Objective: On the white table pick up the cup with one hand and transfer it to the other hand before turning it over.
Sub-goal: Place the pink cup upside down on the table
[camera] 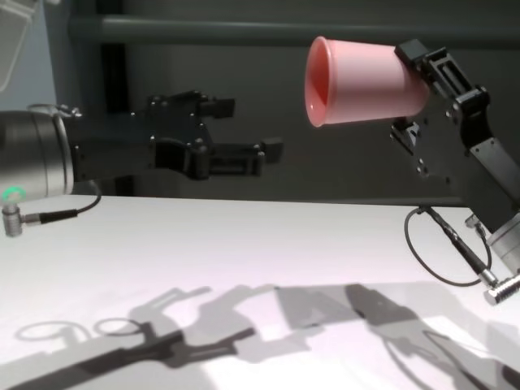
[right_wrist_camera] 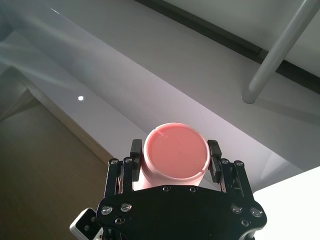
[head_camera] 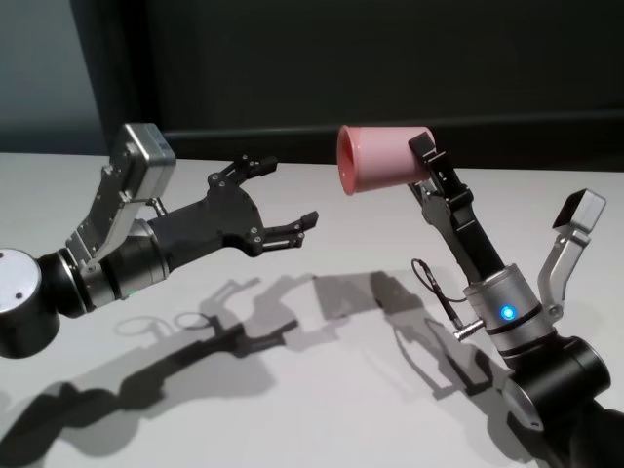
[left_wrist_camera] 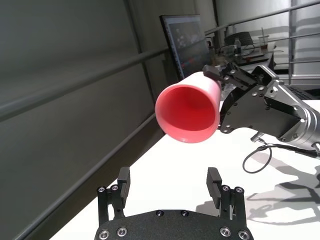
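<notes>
The pink cup (head_camera: pixel 380 159) is held in the air above the white table (head_camera: pixel 322 390), lying sideways with its open rim facing my left gripper. My right gripper (head_camera: pixel 421 166) is shut on the cup near its base; the right wrist view shows the flat base (right_wrist_camera: pixel 176 154) between the fingers. My left gripper (head_camera: pixel 285 197) is open and empty, a short way to the left of the cup's rim and slightly lower. In the left wrist view the cup's mouth (left_wrist_camera: pixel 189 114) faces the open fingers (left_wrist_camera: pixel 214 180). The chest view shows the cup (camera: pixel 361 81) and the left gripper (camera: pixel 244 130) apart.
A dark wall and rail run behind the table's far edge (head_camera: pixel 322 136). Shadows of both arms lie on the tabletop (camera: pixel 244 317). A cable loop (head_camera: pixel 429 283) hangs by the right wrist. A monitor and desk clutter (left_wrist_camera: pixel 187 42) stand far off.
</notes>
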`<move>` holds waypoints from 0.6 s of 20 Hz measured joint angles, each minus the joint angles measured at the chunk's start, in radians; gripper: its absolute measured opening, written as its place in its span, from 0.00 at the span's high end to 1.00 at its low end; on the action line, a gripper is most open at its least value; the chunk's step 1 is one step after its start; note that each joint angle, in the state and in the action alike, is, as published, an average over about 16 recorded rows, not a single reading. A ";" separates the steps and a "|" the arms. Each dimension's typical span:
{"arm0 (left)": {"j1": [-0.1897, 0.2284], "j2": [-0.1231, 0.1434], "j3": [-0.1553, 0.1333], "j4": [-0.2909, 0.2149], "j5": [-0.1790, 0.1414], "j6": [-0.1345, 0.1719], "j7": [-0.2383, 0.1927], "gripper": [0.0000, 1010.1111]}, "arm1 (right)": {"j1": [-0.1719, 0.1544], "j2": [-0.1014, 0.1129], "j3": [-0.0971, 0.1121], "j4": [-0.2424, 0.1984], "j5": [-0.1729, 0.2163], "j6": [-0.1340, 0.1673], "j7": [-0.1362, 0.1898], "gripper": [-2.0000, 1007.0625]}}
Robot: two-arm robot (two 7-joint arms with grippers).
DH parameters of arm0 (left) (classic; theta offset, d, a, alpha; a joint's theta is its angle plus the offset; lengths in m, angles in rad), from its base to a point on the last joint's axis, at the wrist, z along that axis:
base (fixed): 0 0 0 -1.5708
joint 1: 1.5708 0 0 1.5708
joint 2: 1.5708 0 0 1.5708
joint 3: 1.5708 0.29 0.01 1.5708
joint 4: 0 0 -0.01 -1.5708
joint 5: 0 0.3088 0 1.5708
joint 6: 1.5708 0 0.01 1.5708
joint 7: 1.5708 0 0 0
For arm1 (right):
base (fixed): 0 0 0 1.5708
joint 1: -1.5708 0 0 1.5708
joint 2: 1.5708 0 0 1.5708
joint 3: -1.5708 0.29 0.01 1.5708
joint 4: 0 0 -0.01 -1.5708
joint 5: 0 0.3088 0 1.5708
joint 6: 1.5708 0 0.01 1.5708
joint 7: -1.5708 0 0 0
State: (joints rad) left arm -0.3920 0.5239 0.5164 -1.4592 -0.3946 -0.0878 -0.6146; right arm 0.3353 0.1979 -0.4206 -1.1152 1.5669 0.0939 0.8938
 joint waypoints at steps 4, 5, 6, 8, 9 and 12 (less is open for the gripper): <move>0.065 -0.009 -0.046 -0.031 -0.010 0.028 0.102 0.01 | 0.000 0.000 0.000 0.000 0.000 0.000 0.000 0.25; 0.081 -0.014 -0.058 -0.037 -0.012 0.035 0.127 0.01 | 0.000 0.000 0.000 0.000 0.000 0.000 0.000 0.25; 0.097 -0.020 -0.070 -0.044 -0.014 0.043 0.153 0.01 | 0.000 0.000 0.000 0.000 0.000 0.000 0.000 0.25; 0.127 -0.035 -0.093 -0.054 -0.019 0.055 0.203 0.01 | 0.000 0.000 0.000 0.000 0.000 0.000 0.000 0.25; 0.141 -0.044 -0.105 -0.058 -0.020 0.058 0.227 0.01 | 0.000 0.000 0.000 0.000 0.000 0.000 0.000 0.25; 0.182 -0.073 -0.137 -0.069 -0.022 0.063 0.297 0.01 | 0.000 0.000 0.000 0.000 0.000 0.000 0.000 0.25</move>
State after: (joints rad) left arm -0.2104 0.4512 0.3798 -1.5278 -0.4171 -0.0245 -0.3172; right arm 0.3353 0.1979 -0.4206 -1.1152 1.5669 0.0939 0.8938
